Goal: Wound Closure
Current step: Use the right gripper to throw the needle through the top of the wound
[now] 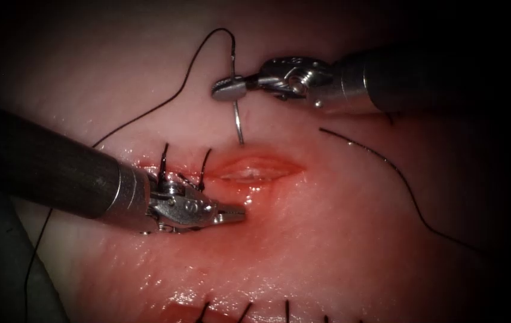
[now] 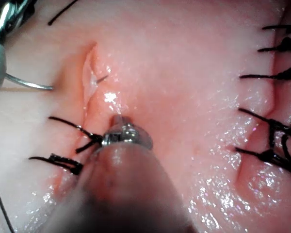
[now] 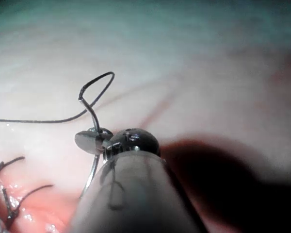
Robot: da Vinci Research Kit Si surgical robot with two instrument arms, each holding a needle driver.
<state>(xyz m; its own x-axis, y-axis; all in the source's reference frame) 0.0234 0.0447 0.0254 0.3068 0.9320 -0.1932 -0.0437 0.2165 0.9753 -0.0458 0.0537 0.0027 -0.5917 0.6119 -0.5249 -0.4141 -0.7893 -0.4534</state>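
The tissue (image 1: 339, 239) is a broad, wet slab, and across its middle the cut (image 1: 255, 168) runs left to right, open at its right stretch and drawn together at its left stretch by two stitches (image 1: 183, 167) whose dark ends stand up. A further row of stitches (image 1: 246, 311) shows along the near edge of the tissue. The left claw (image 1: 231, 213) comes in from the left edge and lies low on the near side of the cut, just beside the stitches, its tip pointing right along the wound; its jaws look together and hold nothing. The right claw (image 1: 226, 90) reaches in from the far right and sits on the far side of the cut, clamped on the needle (image 1: 236, 113) at about the middle of its curve. The needle's long axis runs nearly straight toward the cut, its point gone in through the tissue on the far side and, as far as I can judge, showing again at the near lip of the open stretch. So the right arm has the needle, and the left claw waits across the wound from it. The thread (image 1: 165, 104) loops off the needle's far end and trails away to the left edge; a loose strand (image 1: 398, 173) lies on the tissue to the right of the cut.
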